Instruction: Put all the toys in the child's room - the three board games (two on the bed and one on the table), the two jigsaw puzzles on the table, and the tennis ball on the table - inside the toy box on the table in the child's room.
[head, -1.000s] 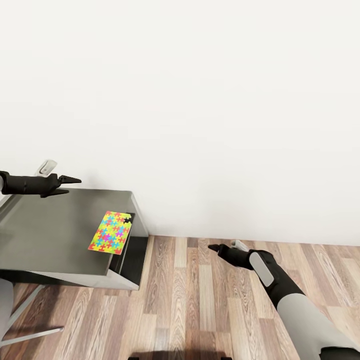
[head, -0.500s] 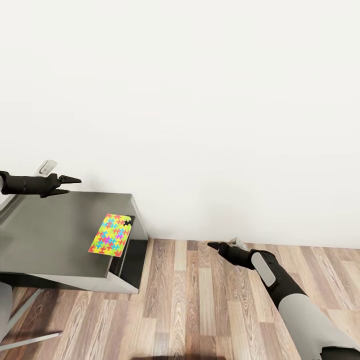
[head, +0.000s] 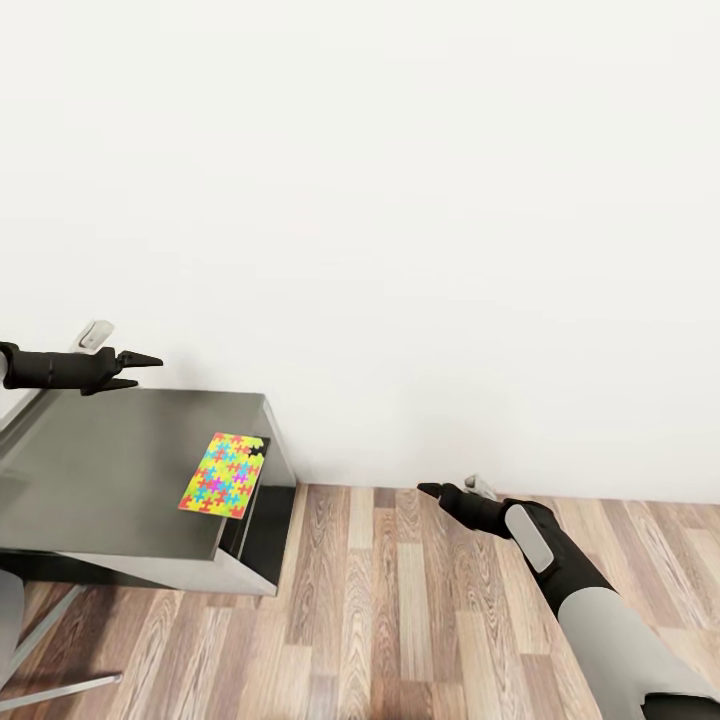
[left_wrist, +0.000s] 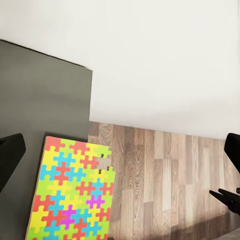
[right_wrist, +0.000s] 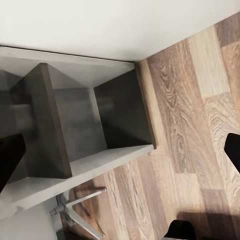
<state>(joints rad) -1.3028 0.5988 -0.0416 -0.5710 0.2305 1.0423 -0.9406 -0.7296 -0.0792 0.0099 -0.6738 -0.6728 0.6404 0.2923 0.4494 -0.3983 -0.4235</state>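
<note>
On a grey cabinet (head: 90, 480) a puzzle (head: 223, 473) is seen below the open, empty left gripper (head: 146, 368); the right gripper (head: 432, 492), near the floor, cannot be judged.

The cabinet (head: 110, 470) has a dark grey top with a smooth, faintly sheened finish like brushed metal or laminate, and its open side compartment (right_wrist: 115, 117) shows the same dull grey panels. The jigsaw puzzle (head: 224, 473) lying on it looks like thin printed card, matt and brightly coloured. The floor (head: 400, 610) is wood plank with strong grain and a low satin shine. The wall (head: 400, 200) is plain matt white. Both grippers, left (head: 140, 368) and right (head: 428, 492), look like matt black plastic.
</note>
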